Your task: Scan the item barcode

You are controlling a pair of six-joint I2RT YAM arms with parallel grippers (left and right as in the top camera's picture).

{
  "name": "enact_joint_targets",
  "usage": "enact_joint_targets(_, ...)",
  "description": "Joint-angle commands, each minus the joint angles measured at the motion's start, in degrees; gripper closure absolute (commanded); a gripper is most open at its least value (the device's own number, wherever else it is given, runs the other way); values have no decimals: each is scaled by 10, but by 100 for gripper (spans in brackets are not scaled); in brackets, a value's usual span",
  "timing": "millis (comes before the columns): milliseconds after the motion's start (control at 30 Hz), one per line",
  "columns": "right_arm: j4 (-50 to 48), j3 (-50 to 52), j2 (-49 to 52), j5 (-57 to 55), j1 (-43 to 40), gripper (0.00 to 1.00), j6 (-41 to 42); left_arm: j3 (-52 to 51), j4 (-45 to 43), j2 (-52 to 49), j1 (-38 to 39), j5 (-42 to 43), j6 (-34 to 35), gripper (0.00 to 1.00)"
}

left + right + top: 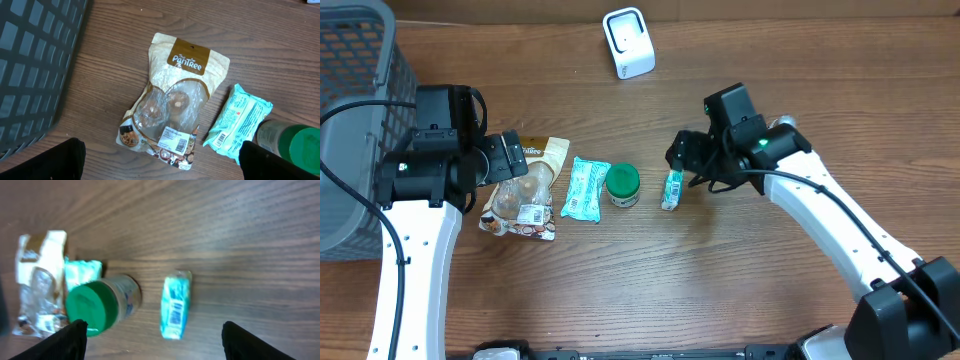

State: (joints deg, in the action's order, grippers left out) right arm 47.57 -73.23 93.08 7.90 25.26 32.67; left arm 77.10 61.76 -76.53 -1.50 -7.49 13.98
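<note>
The wooden desk (740, 290) carries everything. I give each place from the green-lidded jar (622, 185) in the middle of a row of goods. A grey plastic basket (350, 80) stands far to the left of the jar, at the desk's far left corner.

The left tool (161, 147) hangs left of the jar, above a clear-window snack pouch (528, 188) printed "The PanTree". Its fingers are spread wide and hold nothing. The right tool (153, 327) hangs just right of the jar, also released and with nothing between its fingers.

A wide teal packet (585, 188) lies between the pouch and the jar, close beside the jar. The white barcode scanner (628, 42) stands well beyond the jar, near the far edge.

The small teal packet (672, 188) lies flat just right of the jar, not touching it. It is under the right tool, and a blurred striped label faces up.
</note>
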Motion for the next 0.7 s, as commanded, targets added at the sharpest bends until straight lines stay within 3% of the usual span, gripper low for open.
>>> enact_joint_targets(0,4,-1,19,-34,12,14,-13,8,-1,-3,1,0,6,0)
enact_joint_targets(433,-24,-1,128,-68,66,12,-10,8,-1,-3,1,0,6,1)
enact_joint_targets(567,-30,1,138,-83,66,0,-8,8,-1,-3,1,0,6,0)
enact_joint_targets(667,-49,4,138,-82,66,0,-8,8,-1,-3,1,0,6,0)
